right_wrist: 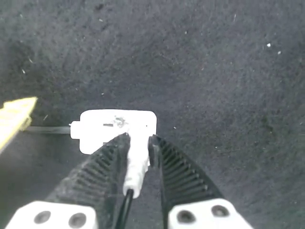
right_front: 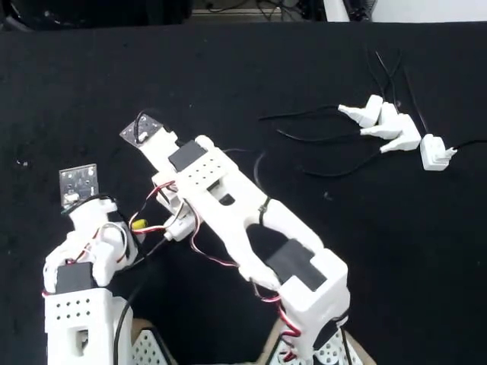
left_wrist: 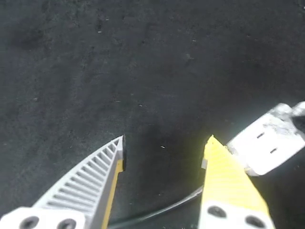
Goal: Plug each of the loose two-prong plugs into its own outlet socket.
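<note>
In the right wrist view my right gripper [right_wrist: 138, 138] is shut on a white two-prong plug [right_wrist: 136, 164], whose front end meets a white outlet socket [right_wrist: 95, 129] lying flat on the black mat. A black cable leaves the plug's rear between the fingers. My left gripper [left_wrist: 164, 140] stands open just beside the same socket [left_wrist: 267, 143], with nothing between its fingers. Its yellow fingertip [right_wrist: 14, 119] shows in the right wrist view. From above, the socket [right_front: 179, 226] peeks out beneath the right arm, next to that yellow fingertip [right_front: 139, 224].
At the far right of the black mat [right_front: 76, 91] lies a cluster of white plugs and sockets [right_front: 384, 125] and a separate white block [right_front: 434, 152], all with black cables. A black cable [left_wrist: 162, 210] runs under my left gripper.
</note>
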Motion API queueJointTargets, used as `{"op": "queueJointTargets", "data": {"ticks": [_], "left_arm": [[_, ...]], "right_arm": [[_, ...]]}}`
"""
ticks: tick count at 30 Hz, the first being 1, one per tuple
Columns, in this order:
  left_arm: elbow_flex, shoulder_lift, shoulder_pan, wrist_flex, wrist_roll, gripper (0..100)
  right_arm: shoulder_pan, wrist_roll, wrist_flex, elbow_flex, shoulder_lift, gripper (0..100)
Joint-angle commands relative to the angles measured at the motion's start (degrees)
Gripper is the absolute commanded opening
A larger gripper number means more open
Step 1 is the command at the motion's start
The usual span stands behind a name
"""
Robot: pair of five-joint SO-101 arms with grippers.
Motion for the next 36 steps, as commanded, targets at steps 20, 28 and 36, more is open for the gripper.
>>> {"op": "queueJointTargets", "data": {"ticks": [20,28,36], "left_arm": [[-1.7,-0.4,-3.9,1.3,-0.4,27],[-1.7,-0.4,-3.9,1.4,-0.4,27],[-1.8,-0.4,-3.9,1.4,-0.4,27]], "right_arm": [[-4.6,0.5,6.2,-1.5,10.9,1.1],[-4.6,2.9,8.5,-1.6,11.4,1.0],[-4.3,2.9,13.6,-7.4,16.0,1.0]]}}
